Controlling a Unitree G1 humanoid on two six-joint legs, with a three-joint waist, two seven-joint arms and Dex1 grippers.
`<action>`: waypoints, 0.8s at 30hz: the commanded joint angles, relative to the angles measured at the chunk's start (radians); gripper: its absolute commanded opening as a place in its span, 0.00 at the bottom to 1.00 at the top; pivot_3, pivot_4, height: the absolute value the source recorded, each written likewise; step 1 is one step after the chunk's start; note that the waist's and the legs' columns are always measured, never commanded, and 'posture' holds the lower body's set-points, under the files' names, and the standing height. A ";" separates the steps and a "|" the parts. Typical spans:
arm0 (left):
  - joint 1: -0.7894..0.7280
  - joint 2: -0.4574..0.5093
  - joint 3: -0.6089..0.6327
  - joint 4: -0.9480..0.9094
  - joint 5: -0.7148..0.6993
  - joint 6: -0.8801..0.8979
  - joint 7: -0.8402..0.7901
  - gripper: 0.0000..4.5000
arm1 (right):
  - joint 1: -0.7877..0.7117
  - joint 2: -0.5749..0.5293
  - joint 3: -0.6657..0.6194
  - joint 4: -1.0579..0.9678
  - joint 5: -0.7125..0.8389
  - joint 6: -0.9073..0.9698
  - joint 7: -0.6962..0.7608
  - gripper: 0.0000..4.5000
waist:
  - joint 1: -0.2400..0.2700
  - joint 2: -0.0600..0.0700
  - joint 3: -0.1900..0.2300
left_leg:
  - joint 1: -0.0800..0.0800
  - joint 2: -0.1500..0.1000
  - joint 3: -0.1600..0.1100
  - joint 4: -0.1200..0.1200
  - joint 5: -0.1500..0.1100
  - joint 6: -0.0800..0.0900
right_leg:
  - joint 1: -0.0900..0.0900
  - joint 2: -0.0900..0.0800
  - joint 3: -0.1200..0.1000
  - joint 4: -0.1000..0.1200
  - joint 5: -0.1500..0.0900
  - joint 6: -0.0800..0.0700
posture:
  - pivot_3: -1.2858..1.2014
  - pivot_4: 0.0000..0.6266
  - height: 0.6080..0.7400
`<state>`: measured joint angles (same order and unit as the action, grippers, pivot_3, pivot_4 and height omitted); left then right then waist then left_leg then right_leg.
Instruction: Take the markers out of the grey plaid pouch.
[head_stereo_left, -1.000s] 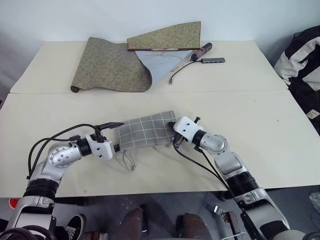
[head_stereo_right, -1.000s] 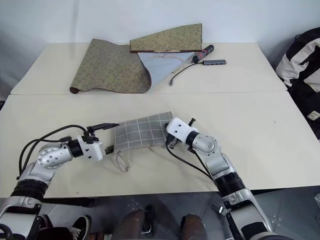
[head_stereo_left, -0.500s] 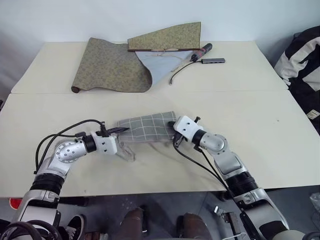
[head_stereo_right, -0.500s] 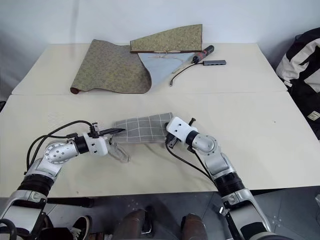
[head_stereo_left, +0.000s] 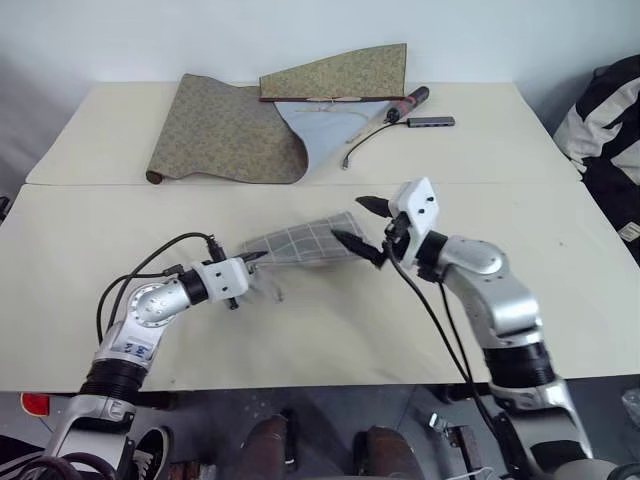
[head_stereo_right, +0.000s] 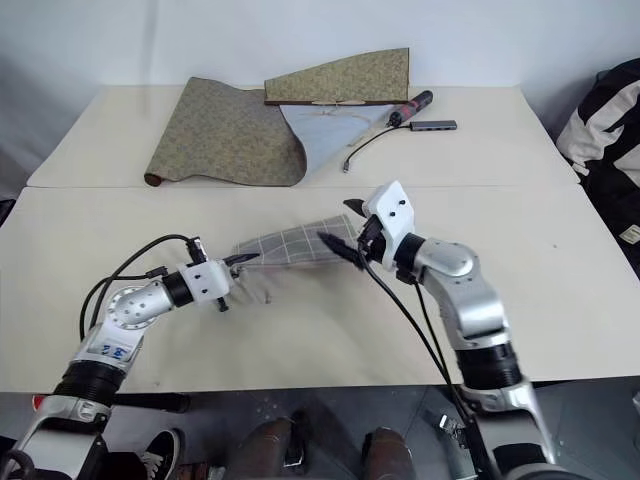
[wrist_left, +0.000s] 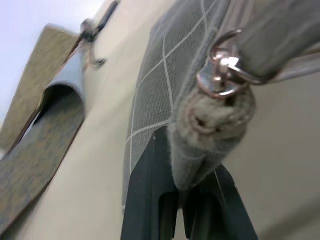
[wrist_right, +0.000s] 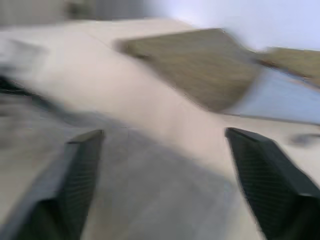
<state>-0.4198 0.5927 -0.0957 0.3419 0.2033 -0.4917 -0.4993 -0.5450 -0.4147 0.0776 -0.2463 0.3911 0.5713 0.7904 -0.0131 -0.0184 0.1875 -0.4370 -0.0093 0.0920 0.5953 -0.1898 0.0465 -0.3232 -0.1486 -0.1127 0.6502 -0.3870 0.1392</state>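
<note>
Pinching soft grey plaid pouch | left tool clamped

One grey plaid pouch, one olive patterned cloth scroll, one maroon-and-black cylinder, two worktops.

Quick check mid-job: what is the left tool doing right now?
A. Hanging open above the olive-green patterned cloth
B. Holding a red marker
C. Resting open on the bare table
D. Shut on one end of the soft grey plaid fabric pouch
D: the left tool is clamped on the end of the soft grey plaid fabric pouch, beside its metal ring.
</note>
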 joint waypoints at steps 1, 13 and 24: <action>0.018 -0.016 -0.020 -0.088 0.132 0.075 0.099 0.00 | 0.017 -0.015 -0.004 -0.134 0.137 0.165 0.012 0.96 | 0.002 0.000 0.000 | 0.000 0.000 0.000 0.000 0.000 0.000 | 0.000 0.000 0.000 -0.002 0.000 0.000 | 0.52 0.24 1.00; 0.077 -0.126 -0.070 -0.280 0.198 0.222 0.143 0.00 | 0.137 0.097 0.205 -0.054 0.003 0.215 -0.183 0.96 | 0.011 -0.001 0.000 | -0.001 0.000 0.002 0.000 -0.001 -0.001 | 0.000 0.000 0.000 -0.005 0.000 0.000 | 0.52 0.24 1.00; 0.060 -0.130 -0.091 -0.285 0.209 0.248 0.144 0.00 | 0.087 0.169 0.190 -0.002 -0.001 0.188 -0.170 0.44 | 0.012 -0.001 0.000 | -0.001 0.000 0.002 0.000 -0.001 -0.001 | 0.000 0.000 0.000 -0.005 0.000 0.000 | 0.52 0.24 1.00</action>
<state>-0.3564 0.4715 -0.1679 0.0753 0.4030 -0.2436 -0.3589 -0.4429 -0.2408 0.2680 -0.2280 0.3911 0.7831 0.6051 -0.0011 -0.0191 0.1871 -0.4382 -0.0092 0.0938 0.5949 -0.1906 0.0459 -0.3232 -0.1484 -0.1128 0.6451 -0.3870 0.1392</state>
